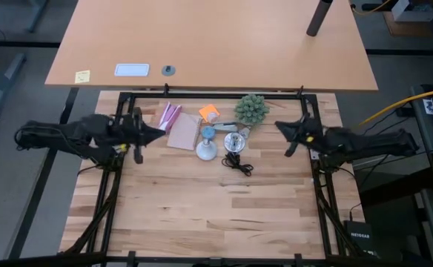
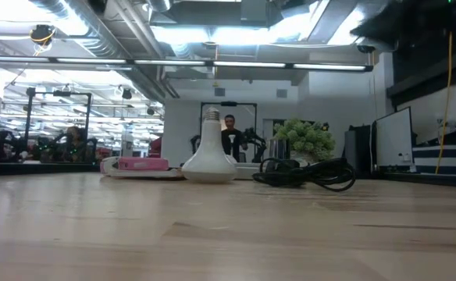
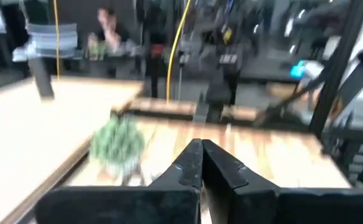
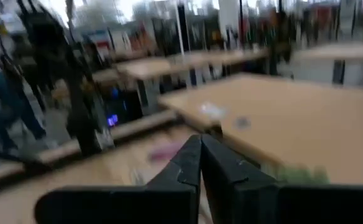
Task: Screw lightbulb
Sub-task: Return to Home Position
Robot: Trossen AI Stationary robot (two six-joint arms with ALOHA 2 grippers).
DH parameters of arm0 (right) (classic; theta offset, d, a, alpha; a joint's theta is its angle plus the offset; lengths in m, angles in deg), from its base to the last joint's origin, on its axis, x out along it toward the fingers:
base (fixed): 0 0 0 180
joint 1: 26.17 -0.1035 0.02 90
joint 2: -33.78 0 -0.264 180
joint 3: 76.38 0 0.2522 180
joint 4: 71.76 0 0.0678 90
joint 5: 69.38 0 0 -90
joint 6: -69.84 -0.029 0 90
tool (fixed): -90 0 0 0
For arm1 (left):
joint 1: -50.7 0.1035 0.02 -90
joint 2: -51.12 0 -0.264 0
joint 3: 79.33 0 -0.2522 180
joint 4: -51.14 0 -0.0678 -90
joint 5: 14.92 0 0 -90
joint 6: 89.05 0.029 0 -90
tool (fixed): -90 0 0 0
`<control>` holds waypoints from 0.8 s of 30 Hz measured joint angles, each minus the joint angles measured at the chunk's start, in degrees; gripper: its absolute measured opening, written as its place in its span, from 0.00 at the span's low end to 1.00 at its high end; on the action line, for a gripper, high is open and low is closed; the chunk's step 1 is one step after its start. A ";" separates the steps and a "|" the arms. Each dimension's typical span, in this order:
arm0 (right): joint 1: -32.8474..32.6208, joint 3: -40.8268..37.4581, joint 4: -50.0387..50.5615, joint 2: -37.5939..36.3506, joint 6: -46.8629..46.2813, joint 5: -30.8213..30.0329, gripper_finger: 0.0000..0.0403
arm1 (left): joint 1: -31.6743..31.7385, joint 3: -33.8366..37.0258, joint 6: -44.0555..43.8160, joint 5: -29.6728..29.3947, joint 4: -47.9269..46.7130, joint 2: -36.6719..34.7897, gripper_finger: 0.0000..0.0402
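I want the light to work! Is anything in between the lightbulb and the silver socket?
Nothing visible. The lightbulb stands neck up right beside the silver socket, only bare table between them. The black cord curls nearer the front edge, outside that gap.

Overhead; table-level; 2 wrist cameras; shared table [image 1: 202, 215]

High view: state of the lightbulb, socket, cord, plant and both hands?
lightbulb: out of the socket, standing globe-down on the table, neck up.
silver socket: empty, beside the lightbulb.
black cord: loosely coiled on the table.
green plant: upright.
left hand: shut, empty.
right hand: shut, empty.
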 joint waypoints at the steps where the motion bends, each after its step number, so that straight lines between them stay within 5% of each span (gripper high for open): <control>1: 0.00 -1.45 0.54 0.02 -1.49 0.02 0.04 | 0.04 1.28 -0.93 -0.38 -0.65 0.00 0.00; 12: 0.00 -23.26 -10.66 0.13 -17.74 0.04 0.04 | 0.10 22.77 -5.97 -2.89 14.60 -0.44 0.00; 24: 0.00 -23.20 -7.67 0.13 -19.24 -0.90 0.04 | 2.32 40.02 -6.76 -2.96 35.10 -3.15 0.00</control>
